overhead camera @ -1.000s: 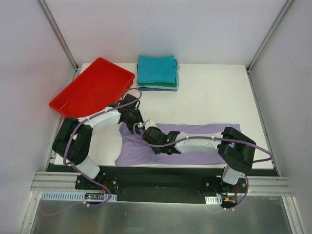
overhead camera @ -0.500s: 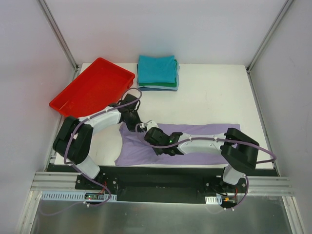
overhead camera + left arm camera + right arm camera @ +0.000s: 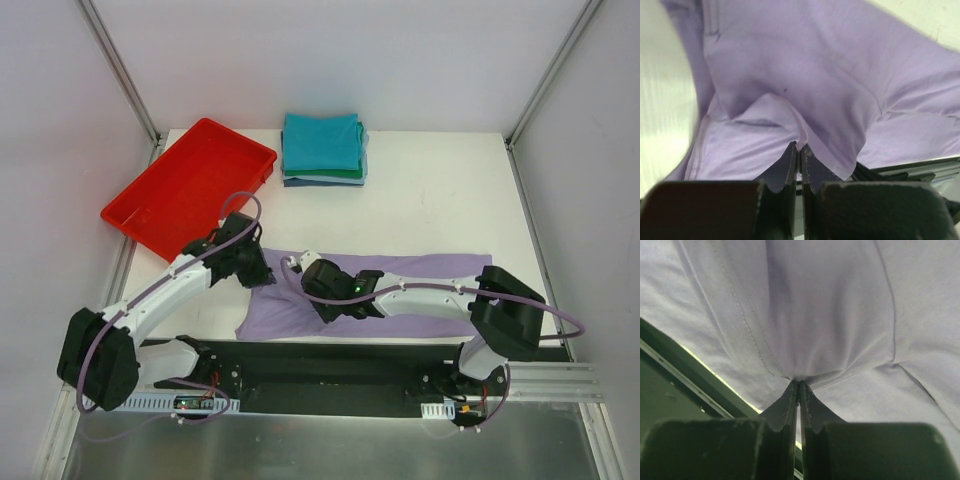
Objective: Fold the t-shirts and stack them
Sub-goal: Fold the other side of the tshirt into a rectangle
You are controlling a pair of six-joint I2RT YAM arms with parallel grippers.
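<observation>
Bright even overhead light, soft shadows, wrist views dimmer, blurred at close range

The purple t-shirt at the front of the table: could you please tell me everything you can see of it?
The purple t-shirt is plain lavender, soft cotton by its look, with stitched seams and no print showing. It lies wrinkled and stretched left to right along the near edge of the white table. The left hand pinches a raised fold near its left end, and the right hand pinches another close by, so the cloth tents up at both grips.
</observation>
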